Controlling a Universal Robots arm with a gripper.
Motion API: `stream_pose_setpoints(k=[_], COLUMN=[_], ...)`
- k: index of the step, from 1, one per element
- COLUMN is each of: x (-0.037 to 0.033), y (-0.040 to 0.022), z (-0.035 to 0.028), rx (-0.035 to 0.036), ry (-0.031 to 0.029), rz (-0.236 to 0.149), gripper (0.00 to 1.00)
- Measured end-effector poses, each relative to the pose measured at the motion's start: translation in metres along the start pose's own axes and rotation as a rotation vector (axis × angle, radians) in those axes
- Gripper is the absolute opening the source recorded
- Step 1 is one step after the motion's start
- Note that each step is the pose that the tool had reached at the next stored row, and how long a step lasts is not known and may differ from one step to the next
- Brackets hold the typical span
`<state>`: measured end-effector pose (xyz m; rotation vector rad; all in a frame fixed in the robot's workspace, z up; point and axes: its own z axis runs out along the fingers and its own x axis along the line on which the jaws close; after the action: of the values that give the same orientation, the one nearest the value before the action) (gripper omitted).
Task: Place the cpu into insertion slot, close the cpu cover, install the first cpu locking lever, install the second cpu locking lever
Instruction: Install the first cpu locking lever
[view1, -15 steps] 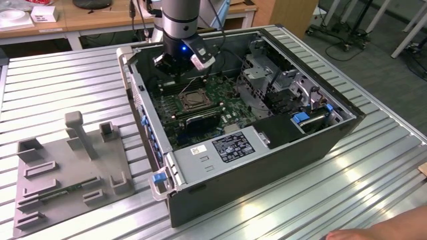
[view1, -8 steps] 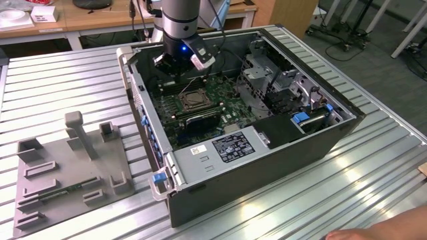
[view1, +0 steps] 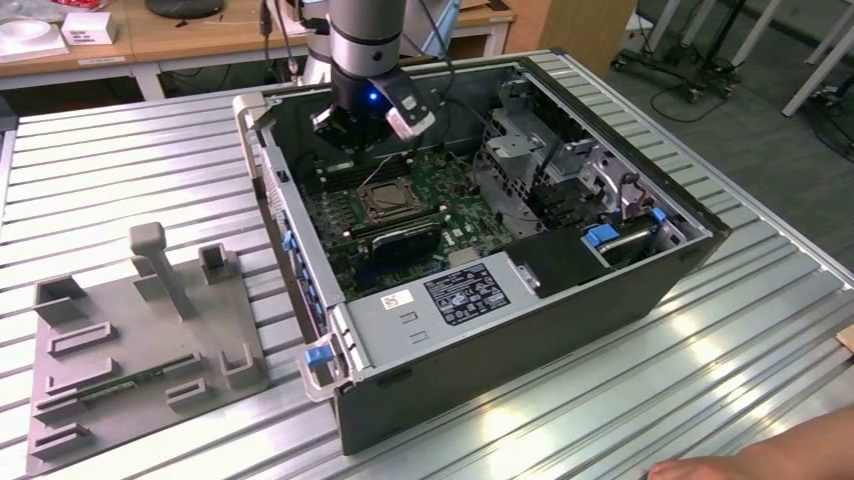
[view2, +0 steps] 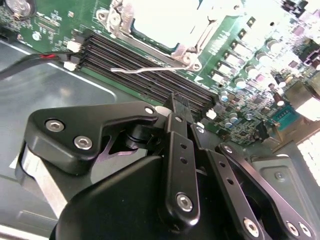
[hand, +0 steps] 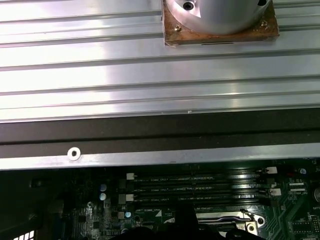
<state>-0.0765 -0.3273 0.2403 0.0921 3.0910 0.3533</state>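
Cpu (view1: 388, 198) lies in the insertion slot (view1: 360, 201) on the green motherboard (view1: 447, 185), the cpu cover (view2: 199, 36) down around it. A thin wire lever (view2: 134, 70) juts over the memory slots (view2: 150, 82). The end effector (view1: 351, 150) hovers near the slot inside the computer case (view1: 534, 330); it is shut.

One open computer case (view1: 534, 330) lies on the one table (view1: 120, 160), and in it are one green motherboard (view1: 447, 185), one square socket (view1: 387, 198) and several long black memory slots (view2: 145, 62). There is one grey holder plate (view1: 127, 385), one robot arm (view1: 363, 40) and one hand (view1: 754, 465).
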Motion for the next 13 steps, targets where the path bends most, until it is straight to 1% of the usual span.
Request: stream_pose_setpoints(k=[3, 7, 9, 13], x=[-0.0046, -0.0097, -0.0101, -0.0101], y=[0.0002, 0.0, -0.0001, -0.0001], z=[0.0005, 0.0028, 0.0031, 0.0032], rx=[-0.0001, -0.0003, -0.003, -0.004], ry=[0.0, 0.0001, 0.0002, 0.0004], rz=[0.0, 0.0, 0.0, -0.001], gripper=[0.1, 0.1, 0.1, 0.1])
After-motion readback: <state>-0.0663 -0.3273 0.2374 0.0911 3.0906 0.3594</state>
